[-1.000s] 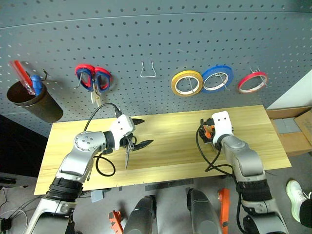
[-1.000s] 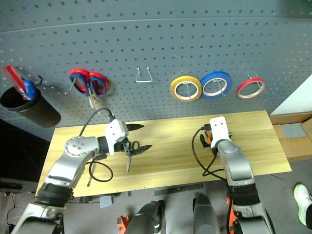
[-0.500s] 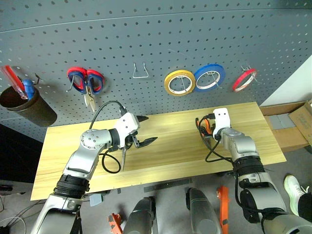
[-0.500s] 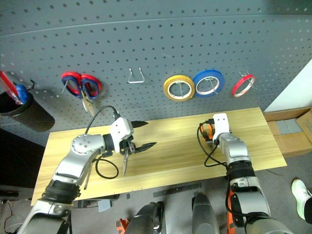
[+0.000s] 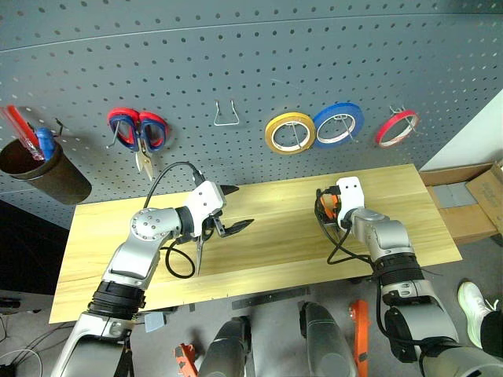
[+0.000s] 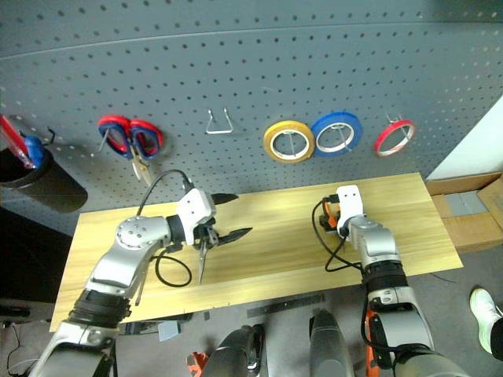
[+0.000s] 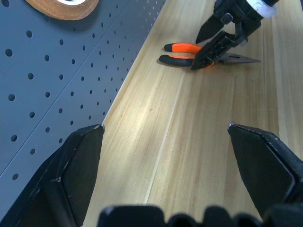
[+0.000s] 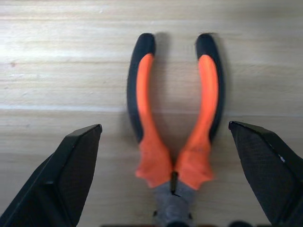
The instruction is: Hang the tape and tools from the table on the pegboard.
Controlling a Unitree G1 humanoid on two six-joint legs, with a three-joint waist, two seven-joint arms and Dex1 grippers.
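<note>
Over the pliers (image 8: 175, 123), right gripper (image 8: 165, 189) wide open, empty.

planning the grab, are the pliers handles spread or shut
Spread: in the right wrist view the pliers lie flat on the table, handles apart with bare wood between them.

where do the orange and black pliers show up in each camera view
Head views: pliers lie on the table, mostly behind the right gripper.
Left wrist view: beyond the open fingers, under that gripper.
Right wrist view: centred between its open fingers, handles pointing away.
Shared landmark: the table's planks.
</note>
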